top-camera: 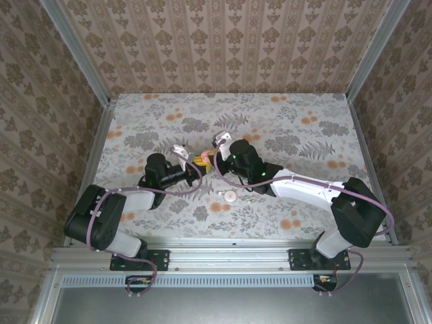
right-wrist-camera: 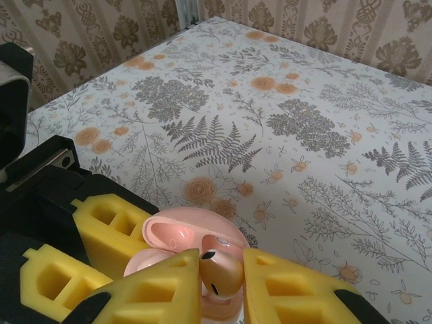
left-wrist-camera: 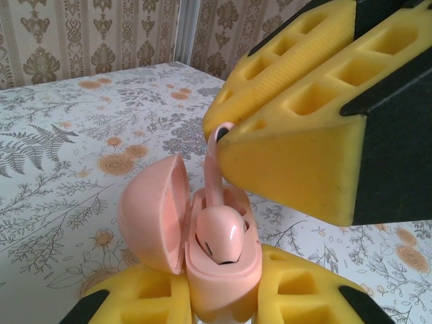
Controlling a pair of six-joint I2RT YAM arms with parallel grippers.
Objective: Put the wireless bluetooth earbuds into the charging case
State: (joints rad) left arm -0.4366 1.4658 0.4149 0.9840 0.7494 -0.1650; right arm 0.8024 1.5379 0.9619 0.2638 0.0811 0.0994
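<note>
The charging case (left-wrist-camera: 223, 270) is a pink shell with its lid (left-wrist-camera: 152, 212) swung open to the left. My left gripper (left-wrist-camera: 219, 293) is shut on its base, with yellow fingers (left-wrist-camera: 135, 297) on either side. A glossy pink earbud (left-wrist-camera: 219, 236) sits in the case's socket. A second earbud's thin pink stem (left-wrist-camera: 214, 169) hangs down from the right gripper's fingers (left-wrist-camera: 290, 115). My right gripper (right-wrist-camera: 221, 260) is shut on this second earbud (right-wrist-camera: 219, 273) just above the open case (right-wrist-camera: 182, 229). From above, the left gripper (top-camera: 194, 167) and the right gripper (top-camera: 217, 156) meet at mid-table.
A small pale round piece (top-camera: 230, 196) lies on the floral tablecloth (top-camera: 297, 115) near the right arm; it is too small to identify. Patterned walls (top-camera: 229, 40) close the table in at the back and both sides. Purple cables loop off both arms.
</note>
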